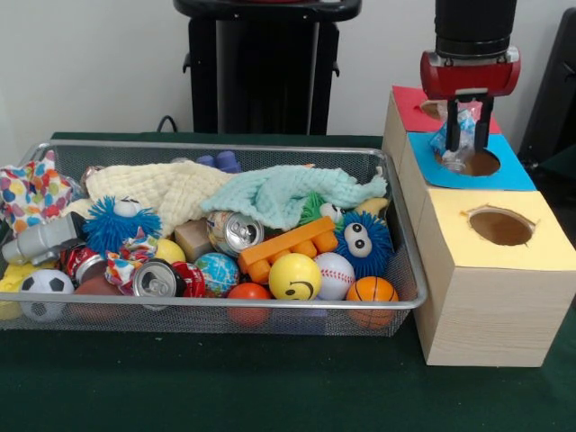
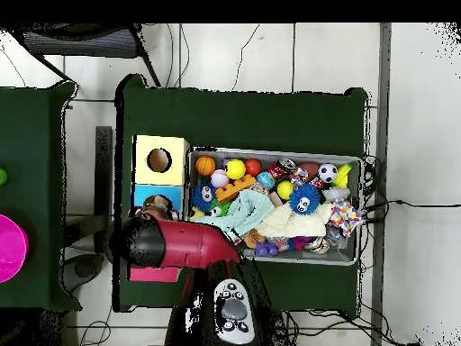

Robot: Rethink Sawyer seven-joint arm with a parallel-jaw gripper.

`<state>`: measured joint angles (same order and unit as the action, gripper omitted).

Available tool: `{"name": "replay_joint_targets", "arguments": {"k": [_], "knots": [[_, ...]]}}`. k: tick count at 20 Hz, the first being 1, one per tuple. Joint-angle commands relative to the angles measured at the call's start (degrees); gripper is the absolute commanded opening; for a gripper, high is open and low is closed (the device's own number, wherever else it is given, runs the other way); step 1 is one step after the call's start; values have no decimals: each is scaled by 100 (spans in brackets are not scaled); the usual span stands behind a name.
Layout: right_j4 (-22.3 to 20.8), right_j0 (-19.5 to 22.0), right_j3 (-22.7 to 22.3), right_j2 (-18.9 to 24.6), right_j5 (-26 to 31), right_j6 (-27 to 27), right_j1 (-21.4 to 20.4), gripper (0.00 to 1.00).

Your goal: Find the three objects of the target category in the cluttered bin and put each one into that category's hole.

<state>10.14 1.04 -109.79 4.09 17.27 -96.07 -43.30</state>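
Observation:
My gripper (image 1: pixel 466 137) hangs over the wooden box at the right, shut on a see-through crinkly plastic bottle (image 1: pixel 459 148) with a blue-and-white label. The bottle hangs right above the round hole (image 1: pixel 486 164) with the blue surround (image 1: pixel 515 173), its lower end at the hole's left rim. The wire mesh bin (image 1: pixel 225 304) stands left of the box, full of clutter. I see no other plastic bottle in it. In the overhead view my red arm (image 2: pixel 180 243) covers most of the blue surround (image 2: pixel 142 193), and the bin (image 2: pixel 270 151) lies to its right.
The box also has a red-surround hole (image 1: pixel 432 110) behind and a yellow-surround hole (image 1: pixel 500 227) in front. The bin holds drink cans (image 1: pixel 236 232), cloths (image 1: pixel 297 193), balls (image 1: pixel 294 276), fuzzy blue toys (image 1: pixel 364 243) and an orange block (image 1: pixel 283 247).

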Motion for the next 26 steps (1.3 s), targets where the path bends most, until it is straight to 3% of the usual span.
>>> {"name": "replay_joint_targets", "arguments": {"k": [1, 8, 9, 17, 26], "knots": [[170, 212, 114, 716, -159, -848, 573, 0], [40, 251, 294, 782, 231, -618, 665, 0], [-3, 201, 368, 714, 359, -607, 675, 100], [110, -17, 658, 500, 930, -784, 734, 100], [126, -86, 609, 408, 1226, -893, 494, 100]]}}
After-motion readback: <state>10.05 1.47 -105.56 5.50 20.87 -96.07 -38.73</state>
